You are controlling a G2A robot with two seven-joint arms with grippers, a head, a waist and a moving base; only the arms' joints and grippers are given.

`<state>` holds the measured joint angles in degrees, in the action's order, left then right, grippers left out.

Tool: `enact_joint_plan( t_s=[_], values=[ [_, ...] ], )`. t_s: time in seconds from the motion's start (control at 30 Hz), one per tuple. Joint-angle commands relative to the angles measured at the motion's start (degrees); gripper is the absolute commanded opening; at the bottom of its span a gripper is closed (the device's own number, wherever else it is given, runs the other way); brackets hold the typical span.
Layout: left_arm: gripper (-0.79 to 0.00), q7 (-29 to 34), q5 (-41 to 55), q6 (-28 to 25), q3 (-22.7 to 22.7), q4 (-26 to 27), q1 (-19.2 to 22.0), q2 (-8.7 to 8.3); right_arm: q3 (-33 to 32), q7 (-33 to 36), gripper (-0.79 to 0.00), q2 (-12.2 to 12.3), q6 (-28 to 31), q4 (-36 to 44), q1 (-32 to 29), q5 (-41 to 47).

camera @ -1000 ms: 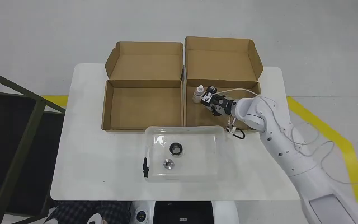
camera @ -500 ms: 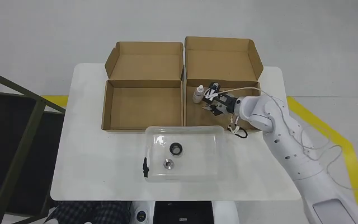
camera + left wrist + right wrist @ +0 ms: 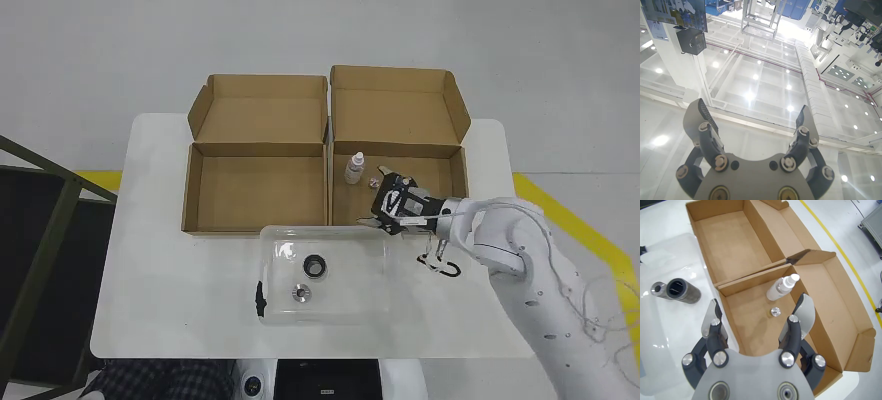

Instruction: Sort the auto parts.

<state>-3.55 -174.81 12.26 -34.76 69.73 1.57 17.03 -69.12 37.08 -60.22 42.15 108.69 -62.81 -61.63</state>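
Observation:
My right gripper [image 3: 760, 306] [image 3: 384, 206] hangs open and holds nothing, over the front edge of the right cardboard box [image 3: 448, 175] [image 3: 829, 298]. Just beyond its fingertips, on the box floor, a small silver metal part [image 3: 775, 311] [image 3: 374, 182] lies next to an upright white spray bottle [image 3: 780, 288] [image 3: 354, 168]. A clear plastic tray [image 3: 340, 300] [image 3: 668, 323] in front of the boxes holds a dark cylinder [image 3: 316, 266] [image 3: 684, 291] and a silver cylinder [image 3: 299, 293] [image 3: 657, 290]. My left gripper [image 3: 753, 111] is open, empty, and pointed at the ceiling.
The left cardboard box [image 3: 255, 192] [image 3: 730, 243] stands open with nothing in it. A small black piece [image 3: 259, 297] lies at the tray's left edge. Bare white table lies to the left of the boxes and the tray.
My right gripper has drawn back from beside the bottle toward the box's front edge. The small silver part now lies uncovered on the box floor where the gripper was.

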Motion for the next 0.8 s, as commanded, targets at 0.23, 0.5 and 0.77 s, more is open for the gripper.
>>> enact_joint_plan(
  t_s=[0.23, 0.5, 0.77],
  values=[
    [0.000, 0.0, 0.0, 0.0, 0.0, 0.0, 0.0, 0.00, 0.3, -1.6, -0.117, 0.9, 3.4, 7.6, -7.3, -1.3],
    [0.000, 0.0, 0.0, 0.0, 0.0, 0.0, 0.0, 0.00, 3.7, -3.5, -0.126, 1.0, 4.2, 9.2, -10.7, -5.5],
    [0.000, 0.0, 0.0, 0.0, 0.0, 0.0, 0.0, 0.00, 8.0, -6.3, -0.157, 0.7, 2.7, 7.2, -11.0, -10.5]
  ],
)
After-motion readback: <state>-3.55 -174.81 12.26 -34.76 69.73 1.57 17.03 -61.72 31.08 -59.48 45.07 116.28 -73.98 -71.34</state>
